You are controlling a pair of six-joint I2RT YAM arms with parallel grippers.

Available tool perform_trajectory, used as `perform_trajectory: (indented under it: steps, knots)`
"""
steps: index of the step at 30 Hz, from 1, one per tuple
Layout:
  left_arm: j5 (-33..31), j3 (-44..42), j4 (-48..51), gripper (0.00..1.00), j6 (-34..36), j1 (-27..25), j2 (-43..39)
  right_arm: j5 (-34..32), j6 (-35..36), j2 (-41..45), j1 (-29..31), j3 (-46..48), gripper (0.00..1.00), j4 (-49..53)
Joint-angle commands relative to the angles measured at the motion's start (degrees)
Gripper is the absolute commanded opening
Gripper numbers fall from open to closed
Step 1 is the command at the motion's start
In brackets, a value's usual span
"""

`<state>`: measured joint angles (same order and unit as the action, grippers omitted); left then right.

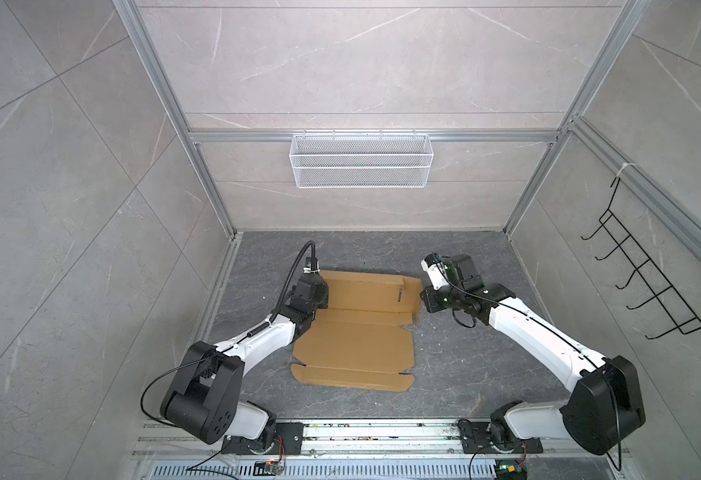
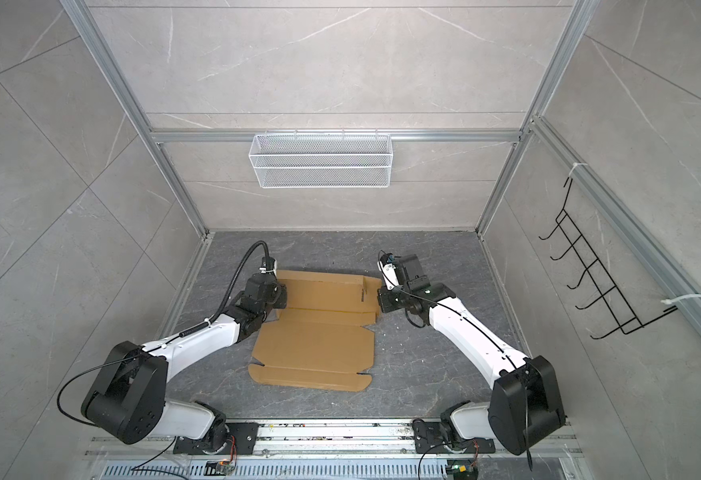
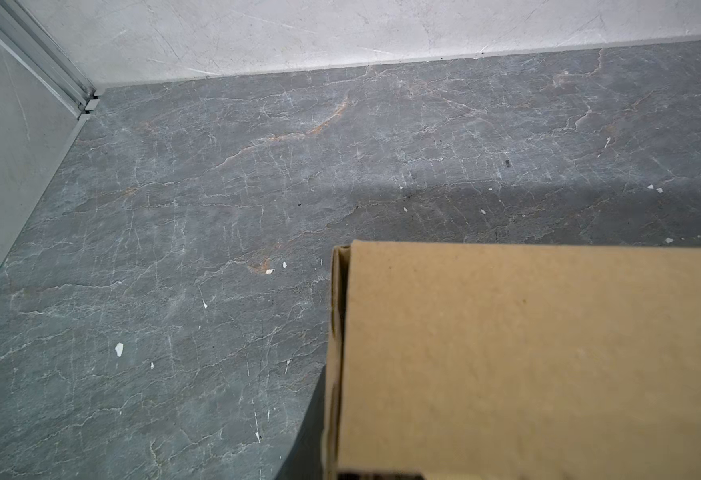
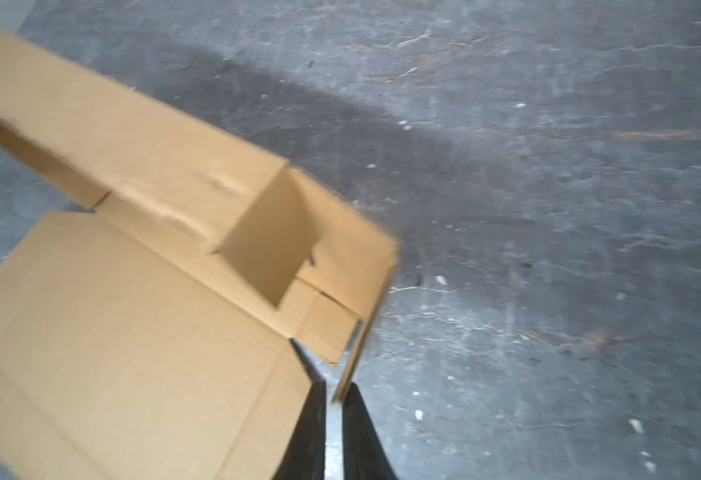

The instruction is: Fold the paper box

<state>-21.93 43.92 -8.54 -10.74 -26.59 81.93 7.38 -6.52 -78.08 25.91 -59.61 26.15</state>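
Dark grey marbled floor [image 1: 465, 374] carries the brown corrugated-cardboard paper box [image 1: 357, 345] in both top views, near panels flat, far wall raised; left gripper [image 1: 323, 302] and right gripper [image 1: 423, 298] are set at its far corners.

Left wrist view: an upright side panel [image 3: 527, 353] is seen close; the closed jaws are hidden and judged clamped on it.

Right wrist view: the fingers [image 4: 311, 428] are slightly open either side of the end flap's edge.

Wall erection is judged in hand; the end flaps must next be folded inward.

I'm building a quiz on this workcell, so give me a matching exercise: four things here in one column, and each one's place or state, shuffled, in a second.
1. paper box
2. mesh basket
3. hook rack
4. right gripper

A. hanging on the right side wall
B. fingers either side of a raised flap edge
C. lying partly folded on the dark floor
D. hanging on the back wall rail

Pairs: 1-C, 2-D, 3-A, 4-B.
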Motion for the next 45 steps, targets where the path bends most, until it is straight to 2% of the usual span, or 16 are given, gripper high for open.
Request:
perform_trajectory:
  steps: [1, 6, 11, 16, 20, 23, 25, 30, 37, 45]
  knots:
    - [0.1, 0.2, -1.5, 0.10, -1.7, 0.2, -1.2, -1.5, -3.3, 1.4, 3.4, 1.1, 0.13, -1.7]
    - [0.1, -0.2, -1.7, 0.10, -1.7, 0.1, -1.2, -3.0, -4.1, 1.4, 6.1, 1.8, 0.13, -1.8]
    - [-0.3, -0.4, -2.0, 0.10, 0.2, 0.2, -1.3, -2.8, -3.9, 3.4, 5.1, 1.5, 0.17, -0.6]
    - [2.7, 0.3, -2.0, 0.10, 5.3, 0.2, -1.6, -8.0, 1.9, 1.5, 1.9, -7.7, 0.30, 8.2]
    - [4.4, 0.7, -2.0, 0.10, 7.4, 1.1, -2.0, -14.2, 7.9, -2.4, -0.6, -16.3, 0.49, 15.8]
    - [6.5, 0.8, -2.4, 0.10, 7.9, 2.0, -1.6, -16.1, 12.4, -5.6, -1.0, -20.9, 0.58, 20.2]
    - [8.2, 1.4, -2.4, 0.10, 8.7, 2.4, -0.8, -14.7, 15.1, -6.9, -1.0, -22.6, 0.62, 20.8]
    - [10.3, 3.0, -2.1, 0.10, 10.5, 2.5, 0.7, -11.0, 18.7, -11.2, -1.0, -27.1, 0.62, 24.1]
    - [9.8, 3.8, -1.2, 0.10, 11.0, 2.5, 1.3, -6.7, 20.2, -16.8, -1.1, -28.1, 0.61, 23.7]
    - [9.5, 3.8, -1.2, 0.10, 10.4, 2.5, 1.3, -7.4, 21.1, -21.1, -1.4, -27.7, 0.57, 23.6]
